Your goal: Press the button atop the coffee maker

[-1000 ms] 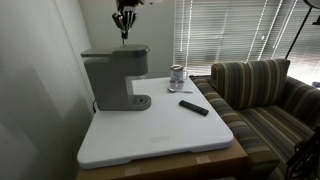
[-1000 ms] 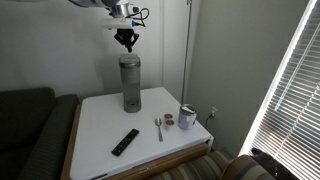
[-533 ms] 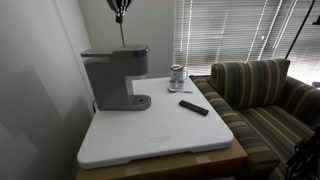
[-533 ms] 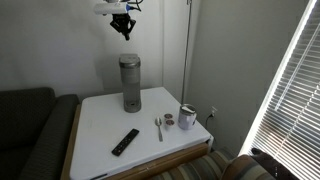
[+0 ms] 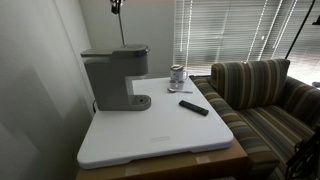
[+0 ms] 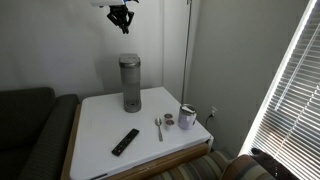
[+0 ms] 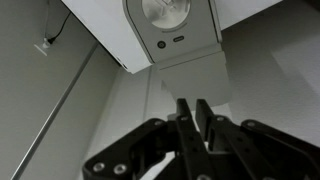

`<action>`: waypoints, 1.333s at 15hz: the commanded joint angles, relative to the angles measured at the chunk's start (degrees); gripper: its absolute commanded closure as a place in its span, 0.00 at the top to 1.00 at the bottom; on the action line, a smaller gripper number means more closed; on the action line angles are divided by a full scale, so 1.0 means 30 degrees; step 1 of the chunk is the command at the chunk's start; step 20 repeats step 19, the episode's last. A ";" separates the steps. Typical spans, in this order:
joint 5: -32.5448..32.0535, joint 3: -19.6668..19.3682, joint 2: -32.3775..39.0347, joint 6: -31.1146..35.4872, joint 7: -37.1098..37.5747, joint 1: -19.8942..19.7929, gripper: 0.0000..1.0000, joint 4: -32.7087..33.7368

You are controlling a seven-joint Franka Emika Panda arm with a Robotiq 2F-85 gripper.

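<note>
- Dark couch (image 6: 25, 120) fills the left edge of an exterior view, just beside the white bench (image 6: 100, 125)
- Black remote (image 6: 125, 141) lies flat on the near part of the bench, apart from the machine
- Grey coffee maker (image 6: 130, 83) stands upright toward the back of the bench, close to the wall, and is the tallest thing on it
- High above the coffee maker's top hangs the end effector (image 6: 123, 29), touching nothing
- In the wrist view the end effector (image 7: 191, 104) has its two fingers drawn together with only a sliver between them, and it grips nothing
- Beyond the fingers in that view is the machine's top, with a round silver button (image 7: 164, 10)
- Right of the machine a spoon (image 6: 158, 127) lies on the bench
- Near the spoon a small jar (image 6: 187, 117) stands by the bench's right edge
- Slatted blinds (image 6: 295, 90) cover the far right of that exterior view
</note>
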 commanded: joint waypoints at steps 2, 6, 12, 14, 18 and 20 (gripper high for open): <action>0.0026 -0.0080 -0.0407 -0.0042 0.0404 -0.0008 0.53 -0.0464; 0.0175 0.0028 -0.0344 0.0027 0.0682 -0.0057 0.81 -0.0470; 0.0781 0.0660 -0.0261 0.0207 -0.0031 -0.0207 1.00 -0.0550; 0.1345 0.1211 -0.0210 0.0402 -0.0974 -0.0308 1.00 -0.0540; 0.1897 0.1565 -0.0243 0.0255 -0.1272 -0.0179 1.00 -0.0530; 0.2009 0.1705 -0.0236 0.0254 -0.1423 -0.0205 1.00 -0.0528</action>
